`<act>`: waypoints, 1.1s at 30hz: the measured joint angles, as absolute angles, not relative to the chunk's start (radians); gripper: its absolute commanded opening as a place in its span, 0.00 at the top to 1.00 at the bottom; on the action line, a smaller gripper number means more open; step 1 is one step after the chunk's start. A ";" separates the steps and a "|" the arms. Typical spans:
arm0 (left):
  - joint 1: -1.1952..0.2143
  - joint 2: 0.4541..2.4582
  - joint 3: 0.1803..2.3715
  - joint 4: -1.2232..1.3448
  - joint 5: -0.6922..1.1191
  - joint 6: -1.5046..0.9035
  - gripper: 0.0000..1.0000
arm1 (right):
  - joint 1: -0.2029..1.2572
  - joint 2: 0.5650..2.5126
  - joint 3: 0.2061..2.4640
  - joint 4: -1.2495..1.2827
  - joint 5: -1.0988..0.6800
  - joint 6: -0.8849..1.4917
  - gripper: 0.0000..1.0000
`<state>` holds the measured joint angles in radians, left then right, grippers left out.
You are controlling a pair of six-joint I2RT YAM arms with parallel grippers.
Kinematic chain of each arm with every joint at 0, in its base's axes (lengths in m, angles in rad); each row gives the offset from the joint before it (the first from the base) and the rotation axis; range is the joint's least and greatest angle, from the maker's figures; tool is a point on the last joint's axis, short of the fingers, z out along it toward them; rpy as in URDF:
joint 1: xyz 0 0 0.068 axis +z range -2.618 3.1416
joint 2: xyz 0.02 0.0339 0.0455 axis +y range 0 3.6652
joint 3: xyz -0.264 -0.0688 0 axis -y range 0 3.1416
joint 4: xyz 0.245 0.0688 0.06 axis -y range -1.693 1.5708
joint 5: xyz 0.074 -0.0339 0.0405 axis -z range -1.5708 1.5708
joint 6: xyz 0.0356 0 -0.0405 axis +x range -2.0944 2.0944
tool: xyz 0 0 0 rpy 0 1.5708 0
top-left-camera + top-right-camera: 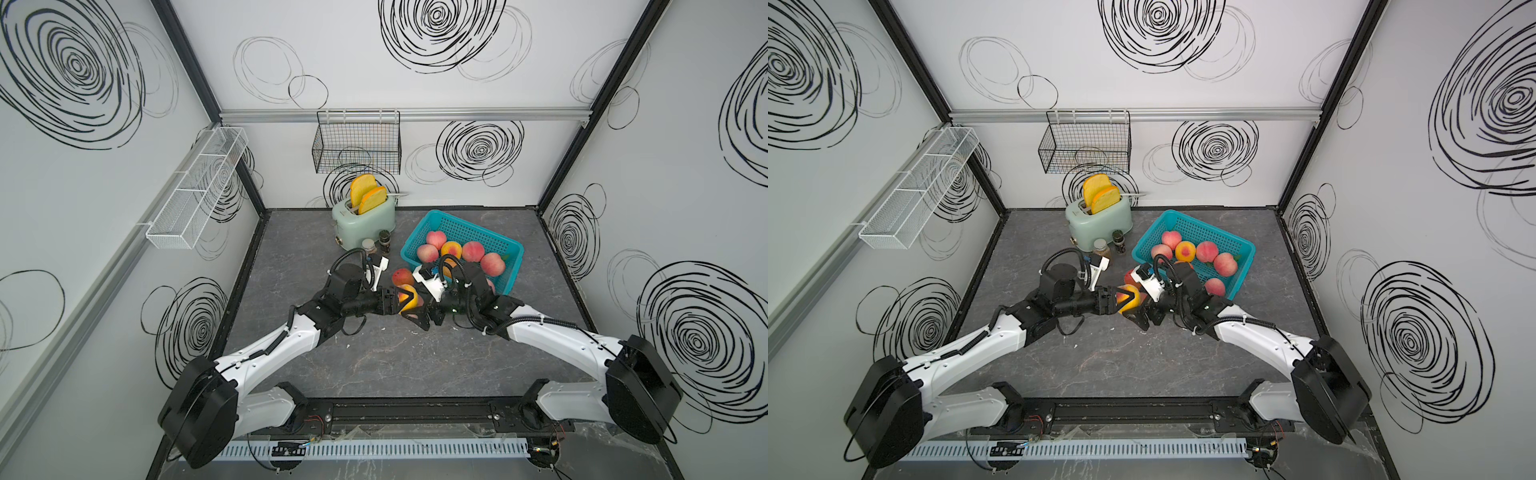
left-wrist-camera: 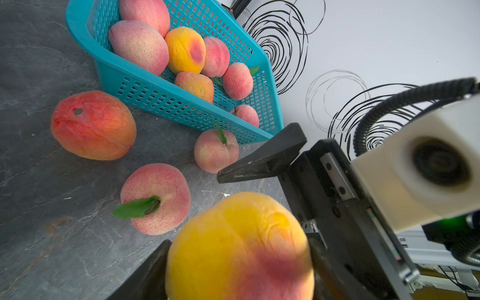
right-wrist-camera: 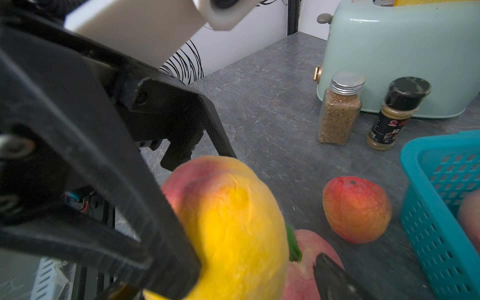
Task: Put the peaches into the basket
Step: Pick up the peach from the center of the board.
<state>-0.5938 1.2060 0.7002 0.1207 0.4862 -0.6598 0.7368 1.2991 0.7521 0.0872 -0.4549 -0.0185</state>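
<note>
Peaches (image 1: 473, 251) lay in the basket (image 1: 473, 230), loose peaches (image 1: 402, 276) before it, toaster (image 1: 365, 222) stood left, jars (image 1: 369, 246) before toaster.

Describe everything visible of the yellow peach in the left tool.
The yellow peach is round, matte, slightly wrinkled and foam-like, yellow-orange with a pink-red blush on one side; no leaf shows. The left tool is shut on it, gripping opposite sides, apparently off the table, just above a pink peach, near the basket. The open right tool is close by.
</note>
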 measured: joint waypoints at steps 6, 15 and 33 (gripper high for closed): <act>-0.603 1.206 0.700 0.138 0.497 -0.667 0.26 | 0.741 1.301 0.752 0.112 -0.463 -0.014 0.04; -0.613 1.213 0.700 0.149 0.502 -0.671 0.26 | 0.743 1.301 0.748 0.162 -0.480 0.005 0.10; -0.614 1.225 0.700 0.167 0.512 -0.680 0.25 | 0.744 1.301 0.736 0.186 -0.515 0.010 0.37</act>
